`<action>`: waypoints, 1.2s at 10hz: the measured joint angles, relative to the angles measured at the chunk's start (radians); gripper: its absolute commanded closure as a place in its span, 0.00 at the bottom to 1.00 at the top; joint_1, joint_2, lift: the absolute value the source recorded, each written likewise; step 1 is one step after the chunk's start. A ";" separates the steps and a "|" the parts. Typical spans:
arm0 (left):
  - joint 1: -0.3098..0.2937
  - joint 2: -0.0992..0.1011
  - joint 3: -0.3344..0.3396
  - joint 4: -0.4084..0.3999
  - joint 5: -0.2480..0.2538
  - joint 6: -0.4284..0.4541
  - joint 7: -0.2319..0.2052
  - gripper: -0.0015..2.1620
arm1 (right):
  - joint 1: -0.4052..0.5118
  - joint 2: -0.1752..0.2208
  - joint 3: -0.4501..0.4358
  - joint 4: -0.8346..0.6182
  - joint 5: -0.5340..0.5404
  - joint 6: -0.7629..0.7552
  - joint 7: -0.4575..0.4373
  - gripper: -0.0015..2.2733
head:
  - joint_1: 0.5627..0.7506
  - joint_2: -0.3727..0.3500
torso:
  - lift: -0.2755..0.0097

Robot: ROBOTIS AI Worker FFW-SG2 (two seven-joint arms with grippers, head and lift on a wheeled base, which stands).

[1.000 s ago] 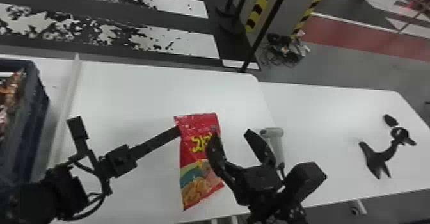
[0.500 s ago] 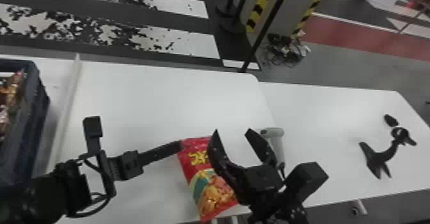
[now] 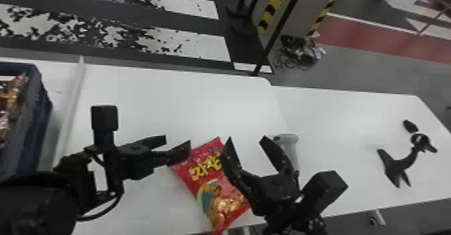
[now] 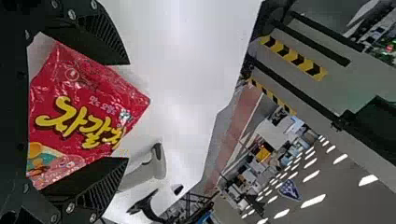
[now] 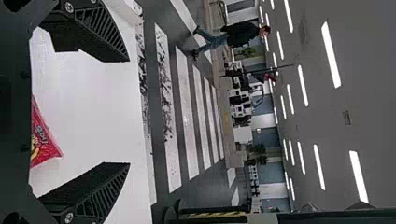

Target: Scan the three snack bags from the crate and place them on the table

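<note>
A red snack bag point(image 3: 214, 184) lies on the white table between the two arms, its printed front facing up. My left gripper point(image 3: 178, 144) stands open at the bag's upper left corner. In the left wrist view the bag point(image 4: 79, 112) shows behind the spread fingers of the left gripper point(image 4: 128, 111). Over the bag's right side, my right gripper point(image 3: 246, 138) is open with nothing held. The right wrist view has a corner of the bag point(image 5: 44, 140) near the base of the open right gripper point(image 5: 129, 112). A grey-white scanner point(image 3: 291, 150) is just beyond the right gripper.
At the far left, a dark blue crate point(image 3: 42, 116) holds more snack bags point(image 3: 11, 100). A raised white edge point(image 3: 72, 100) runs between crate and work area. Black objects point(image 3: 397, 167) lie on the right-hand table point(image 3: 342, 116).
The left gripper has opened and let go of the bag, turning and drawing back slightly left. The bag first shifted down and to the right, then came to lie flat. The right arm stayed nearly still.
</note>
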State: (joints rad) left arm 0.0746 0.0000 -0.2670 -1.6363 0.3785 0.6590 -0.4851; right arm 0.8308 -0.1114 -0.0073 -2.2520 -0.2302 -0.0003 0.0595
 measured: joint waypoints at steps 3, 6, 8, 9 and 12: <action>0.128 0.000 0.051 -0.276 -0.041 -0.008 0.101 0.01 | 0.002 -0.001 -0.005 0.000 -0.009 0.003 0.002 0.04 | 0.70 0.03 | 0.75; 0.309 0.000 0.199 -0.518 -0.052 -0.158 0.172 0.01 | 0.003 0.000 -0.006 0.002 -0.007 0.036 0.003 0.03 | 0.70 0.21 | 0.75; 0.422 0.000 0.260 -0.602 -0.064 -0.309 0.179 0.01 | 0.000 0.004 -0.001 0.002 -0.003 0.064 0.002 0.04 | 0.70 0.33 | 0.75; 0.475 0.001 0.273 -0.629 -0.086 -0.387 0.191 0.01 | -0.001 0.007 0.002 0.003 0.000 0.072 0.002 0.04 | 0.70 0.37 | 0.75; 0.620 0.014 0.284 -0.696 -0.189 -0.469 0.270 0.01 | -0.012 0.011 -0.001 0.017 0.006 0.074 -0.007 0.04 | 0.70 0.44 | 0.75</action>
State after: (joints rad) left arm 0.6941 0.0139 0.0173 -2.3326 0.1899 0.1902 -0.2151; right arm 0.8189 -0.1002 -0.0085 -2.2353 -0.2238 0.0733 0.0528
